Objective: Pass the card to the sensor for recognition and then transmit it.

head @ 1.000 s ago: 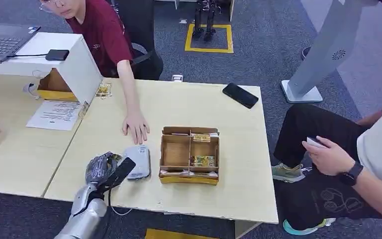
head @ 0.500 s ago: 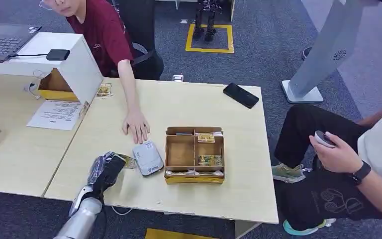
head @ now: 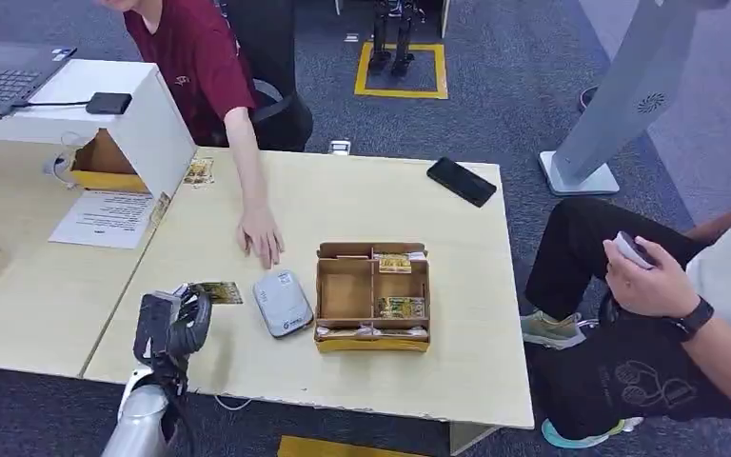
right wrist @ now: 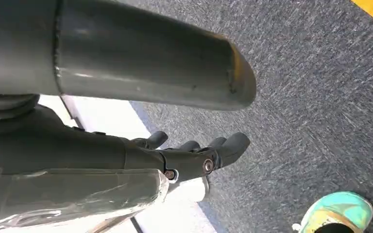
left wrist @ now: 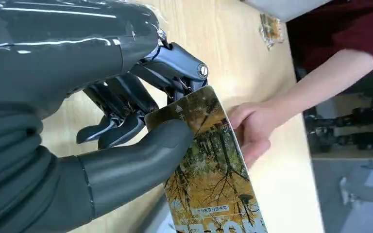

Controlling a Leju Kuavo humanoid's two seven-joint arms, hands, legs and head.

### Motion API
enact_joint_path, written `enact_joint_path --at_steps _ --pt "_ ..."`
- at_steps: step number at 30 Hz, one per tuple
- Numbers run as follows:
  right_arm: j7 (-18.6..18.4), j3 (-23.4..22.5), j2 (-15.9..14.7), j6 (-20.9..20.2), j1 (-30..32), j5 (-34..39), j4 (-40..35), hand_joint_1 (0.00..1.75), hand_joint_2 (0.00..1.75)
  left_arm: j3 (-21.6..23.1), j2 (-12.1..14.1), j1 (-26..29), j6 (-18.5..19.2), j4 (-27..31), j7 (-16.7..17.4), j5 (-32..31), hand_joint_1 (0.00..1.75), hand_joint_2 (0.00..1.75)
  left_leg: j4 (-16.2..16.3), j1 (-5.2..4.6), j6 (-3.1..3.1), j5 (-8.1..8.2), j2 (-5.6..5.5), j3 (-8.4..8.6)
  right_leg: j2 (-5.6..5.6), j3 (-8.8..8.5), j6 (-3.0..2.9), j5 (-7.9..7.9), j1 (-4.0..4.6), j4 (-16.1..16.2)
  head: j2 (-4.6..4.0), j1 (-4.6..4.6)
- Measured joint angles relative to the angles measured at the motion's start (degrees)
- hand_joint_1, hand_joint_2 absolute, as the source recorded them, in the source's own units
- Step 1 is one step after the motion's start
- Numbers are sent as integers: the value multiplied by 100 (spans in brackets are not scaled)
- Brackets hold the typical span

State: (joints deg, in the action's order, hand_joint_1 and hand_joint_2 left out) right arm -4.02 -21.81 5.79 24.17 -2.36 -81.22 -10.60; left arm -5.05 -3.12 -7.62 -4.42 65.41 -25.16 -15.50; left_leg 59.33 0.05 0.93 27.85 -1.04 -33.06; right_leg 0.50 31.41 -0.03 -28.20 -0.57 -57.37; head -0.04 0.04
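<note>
My left hand point(head: 173, 324) hovers over the table's near left part, pinching a yellow picture card point(head: 215, 292) between thumb and fingers. The left wrist view shows the card point(left wrist: 212, 179), printed with autumn trees, clamped under the thumb point(left wrist: 145, 155). The grey card sensor point(head: 283, 303) lies flat just right of the card, apart from it. A person's hand point(head: 260, 237) rests on the table behind the sensor, and is also seen beyond the card's edge point(left wrist: 252, 128). My right hand point(right wrist: 194, 158) hangs beside the table over the carpet, fingers extended and empty.
A cardboard box point(head: 373, 297) with compartments of cards stands right of the sensor. A black phone point(head: 461, 181) lies at the far right of the table. A white box point(head: 128, 119) and a paper sheet point(head: 105, 217) are far left. A seated person point(head: 666, 305) is close on the right.
My left hand has risen beside the sensor, still holding the card. The sensor lies uncovered. The seated person's hand rose a little.
</note>
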Motion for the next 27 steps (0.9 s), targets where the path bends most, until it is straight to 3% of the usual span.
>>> enact_joint_path --at_steps 9,12,17,27 --pt "2 -15 31 0 -7 -31 -2 0 0 -76 -96 148 -77 425 -136 107 175 175 1 0 0 0 3 0 1 5 0 0 0 0 0 -2" --pt "4 -17 33 -9 -12 -70 -2 0 0 -76 -133 122 -729 567 -317 -293 175 175 1 0 0 0 3 0 1 5 0 0 0 0 0 -2" --pt "26 -17 42 -37 -35 -229 -2 0 0 -76 -142 -131 -2085 597 -352 -1512 175 175 2 0 0 0 2 -1 1 6 0 1 0 0 0 -2" --pt "37 -17 46 -61 -74 -459 -4 0 0 -140 85 -1010 -3143 -275 -383 -2411 175 175 2 1 0 -2 3 -2 3 4 4 4 1 -1 0 -4"
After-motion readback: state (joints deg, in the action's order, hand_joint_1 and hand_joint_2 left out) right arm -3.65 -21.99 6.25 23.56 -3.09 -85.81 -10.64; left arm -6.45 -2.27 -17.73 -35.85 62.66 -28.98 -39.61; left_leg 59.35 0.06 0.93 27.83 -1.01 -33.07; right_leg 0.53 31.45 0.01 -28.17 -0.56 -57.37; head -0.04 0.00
